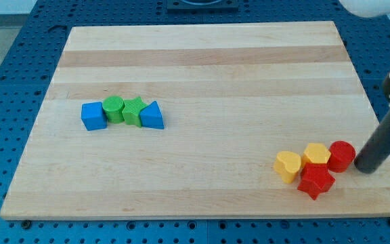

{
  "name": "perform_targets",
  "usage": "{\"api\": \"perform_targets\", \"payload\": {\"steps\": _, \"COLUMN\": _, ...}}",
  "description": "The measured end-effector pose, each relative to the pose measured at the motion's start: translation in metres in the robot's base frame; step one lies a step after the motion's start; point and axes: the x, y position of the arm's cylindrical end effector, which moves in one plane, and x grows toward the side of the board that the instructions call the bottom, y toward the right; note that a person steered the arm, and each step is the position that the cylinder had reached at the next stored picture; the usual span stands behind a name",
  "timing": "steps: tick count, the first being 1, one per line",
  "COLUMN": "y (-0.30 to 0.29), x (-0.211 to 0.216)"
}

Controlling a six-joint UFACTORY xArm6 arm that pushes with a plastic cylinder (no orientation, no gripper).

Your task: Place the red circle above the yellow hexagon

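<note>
The red circle (342,155) lies near the board's bottom right, touching the right side of the yellow hexagon (315,155). A yellow heart (288,165) lies to the hexagon's left and a red star (315,181) just below it. My tip (366,167) rests on the board just to the right of the red circle, with a small gap between them. The dark rod slants up to the view's right.
A row of blocks sits at the board's left: a blue cube (93,116), a green circle (114,108), a green star (133,111) and a blue triangle (152,116). The wooden board (202,61) lies on a blue perforated table; its right edge is close to my tip.
</note>
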Motion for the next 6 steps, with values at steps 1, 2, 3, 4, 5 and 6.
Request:
{"api": "perform_targets", "payload": {"steps": 1, "y": -0.004, "x": 0.005}}
{"api": "perform_targets", "payload": {"steps": 2, "y": -0.006, "x": -0.030}}
{"api": "perform_targets", "payload": {"steps": 3, "y": -0.028, "x": -0.041}}
{"api": "perform_targets", "payload": {"steps": 4, "y": -0.043, "x": -0.041}}
{"api": "perform_targets", "payload": {"steps": 5, "y": -0.041, "x": -0.053}}
{"api": "perform_targets", "payload": {"steps": 6, "y": -0.036, "x": -0.080}}
